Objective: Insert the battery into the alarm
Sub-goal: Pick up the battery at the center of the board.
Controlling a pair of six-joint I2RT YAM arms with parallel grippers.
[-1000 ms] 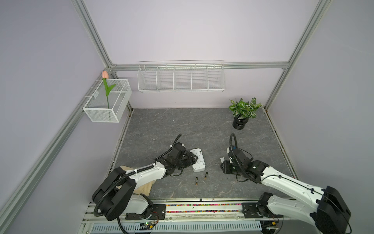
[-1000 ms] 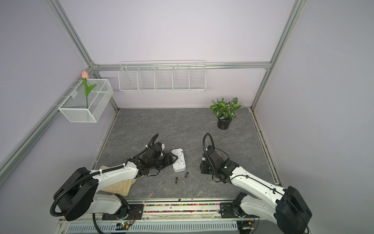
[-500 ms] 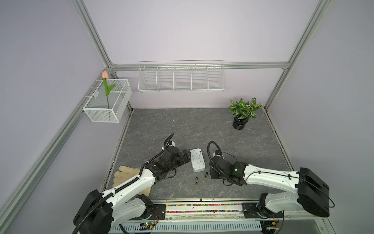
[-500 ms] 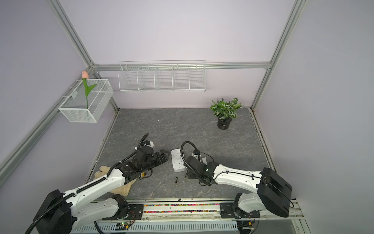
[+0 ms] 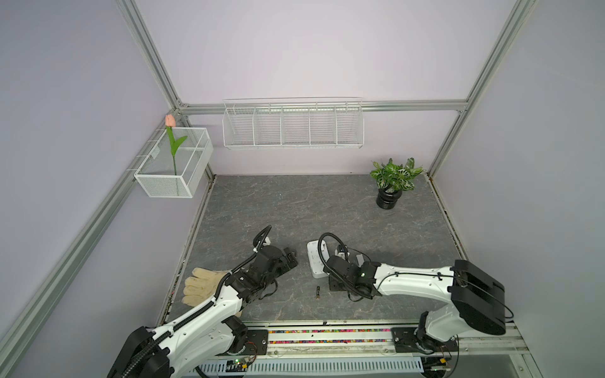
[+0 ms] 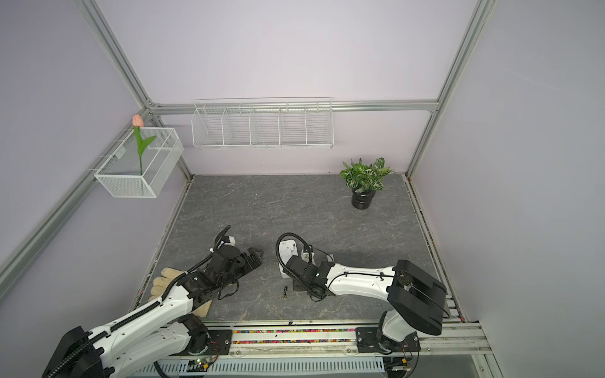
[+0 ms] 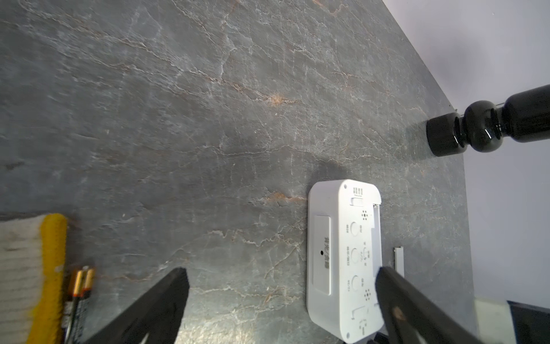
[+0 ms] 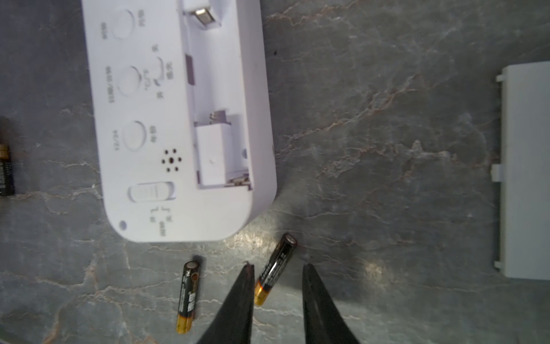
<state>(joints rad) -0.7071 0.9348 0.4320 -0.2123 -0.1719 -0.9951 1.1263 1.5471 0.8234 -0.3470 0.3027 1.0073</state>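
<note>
While the alarm [image 5: 314, 261] lies face down near the front middle of the desk [image 5: 294, 209], white back up and battery slot [image 8: 220, 104] uncovered, the right jaws stand low over a battery [image 8: 275, 269] just off the alarm's corner. In the right wrist view these jaws are narrowly parted. Both fingers are still above the battery, so nothing is gripped.

A second battery [image 8: 188, 297] lies loose on the desk just beside the first. The thin white cover strip [image 8: 523, 172] lies flat on the far side of the jaws, well apart from the alarm.

On the alarm's other side the left jaws are spread as wide as they go and hold nothing. In both top views they are held above the desk, near the alarm but apart from it.

A cream glove [image 5: 201, 284] lies at the desk's front left edge, partly under the left arm, with two more batteries [image 7: 79, 286] beside its yellow cuff. A potted plant [image 5: 391, 183] stands in the back right corner.
</note>
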